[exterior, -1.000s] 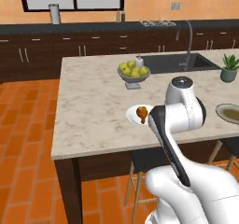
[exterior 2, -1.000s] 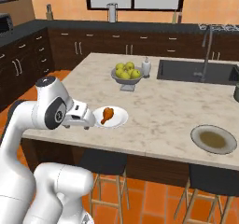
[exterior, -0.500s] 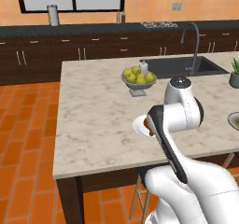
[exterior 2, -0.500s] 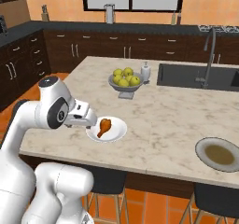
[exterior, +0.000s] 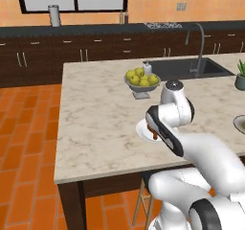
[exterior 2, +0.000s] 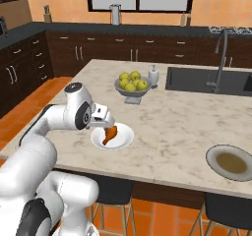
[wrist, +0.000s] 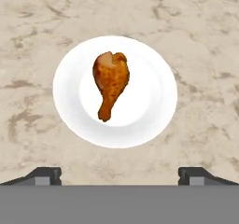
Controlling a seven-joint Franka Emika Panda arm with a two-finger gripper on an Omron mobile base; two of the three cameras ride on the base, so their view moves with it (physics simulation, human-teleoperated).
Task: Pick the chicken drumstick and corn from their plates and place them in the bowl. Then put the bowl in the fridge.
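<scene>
Arm bent low, end effector (wrist: 119, 175) wide apart, empty, above drumstick (wrist: 110, 82) on white plate (wrist: 154, 111).

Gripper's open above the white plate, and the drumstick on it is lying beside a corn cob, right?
Not quite. The open gripper is above the white plate, but the chicken drumstick lies there alone; the hand view shows no corn cob beside it.
</scene>
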